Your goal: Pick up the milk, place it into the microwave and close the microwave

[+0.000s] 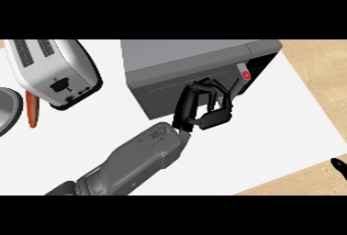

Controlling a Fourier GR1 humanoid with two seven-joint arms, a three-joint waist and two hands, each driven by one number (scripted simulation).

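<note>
Head view: I see the microwave (203, 69) standing at the far middle of the white surface (284, 133), a grey box with its long axis running across the view, tilted so the right end sits farther away. Its front face points toward me and slightly to the right. The control panel with a red knob (245, 75) sits at the microwave's right end.

My left robot hand (200, 106) is up against the microwave's front, just left of the red knob. Its fingers (215, 90) reach up along the dark front panel, curled rather than straight, and the thumb (214, 118) juts out to the right below them. They pinch nothing I can make out. The grey forearm (139, 158) runs from the lower left of the view up to the microwave.

The milk: I cannot find it anywhere in view, so I cannot tell where it lies or which way it points.

Well left of the microwave stands a silver toaster (58, 69), long axis running away from me. Left of that, an orange thing (32, 111) lies beside a grey round rim (8, 108) at the view's edge.

Right robot hand (338, 166): only a dark tip shows, well right of and nearer than the microwave; whether its fingers are spread or pressed together I cannot tell.
</note>
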